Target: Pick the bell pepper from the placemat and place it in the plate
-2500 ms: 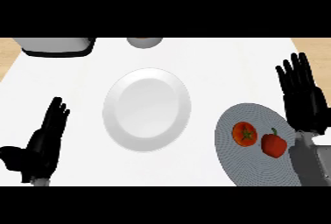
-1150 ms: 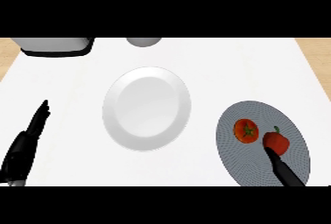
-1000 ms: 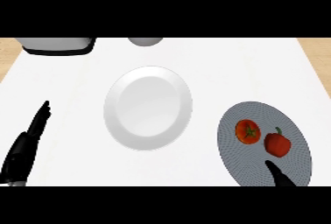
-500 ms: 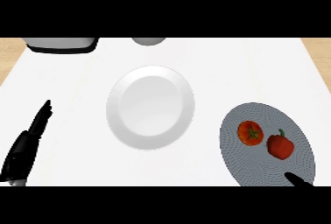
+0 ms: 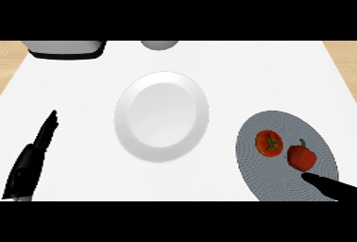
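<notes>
The bell pepper point(image 5: 301, 158) lies on the right part of the round grey placemat point(image 5: 279, 182), at the near right of the white surface point(image 5: 83, 94). A tomato point(image 5: 268, 142) sits just to its left on the same mat, close but apart. The right hand point(image 5: 333, 187) shows only as a dark tip just near of the pepper; whether it is spread or closed cannot be told. The white plate point(image 5: 162, 116) lies left of the mat, apart from it. The left hand point(image 5: 31, 160) rests edge-on at the near left, fingers straight and holding nothing. A dark-rimmed white container point(image 5: 63, 48) and a grey round object point(image 5: 159, 45) stand at the far edge.
</notes>
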